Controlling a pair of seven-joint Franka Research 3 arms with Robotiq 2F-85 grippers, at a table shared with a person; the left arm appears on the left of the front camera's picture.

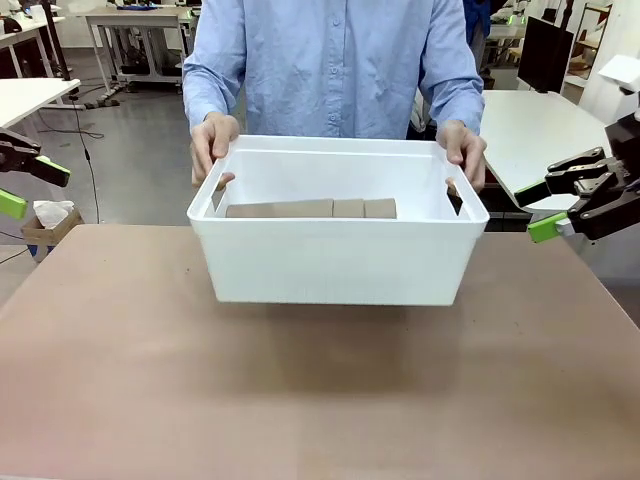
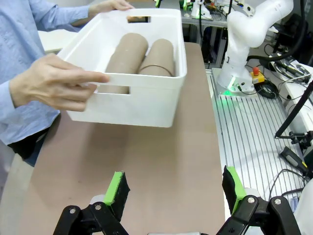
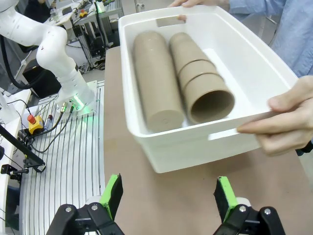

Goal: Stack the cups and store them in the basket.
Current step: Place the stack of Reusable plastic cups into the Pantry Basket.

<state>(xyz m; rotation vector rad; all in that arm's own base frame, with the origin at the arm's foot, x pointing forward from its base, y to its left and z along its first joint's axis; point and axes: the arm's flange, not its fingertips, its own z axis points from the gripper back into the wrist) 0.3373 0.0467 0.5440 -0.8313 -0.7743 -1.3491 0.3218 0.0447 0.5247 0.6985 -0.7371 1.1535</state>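
Cups (image 3: 183, 78) lie on their sides as two nested stacks inside the basket (image 1: 335, 260), which the person's hands (image 1: 212, 143) hold by its ends just above the surface (image 1: 300, 390). Left gripper (image 2: 175, 191) and right gripper (image 3: 167, 197) stand with jaws open, empty, off to the sides.

- tabletop (image 1: 300, 400): matte brown
- basket (image 1: 335, 255): white, over tabletop's far middle, shadow under it; contact with tabletop unclear
- near the basket, tabletop surface bare

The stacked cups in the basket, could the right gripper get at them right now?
Probably not easily: the cups lie deep in the basket, which the person's hands hold, while the right gripper, open, sits off beside the table.
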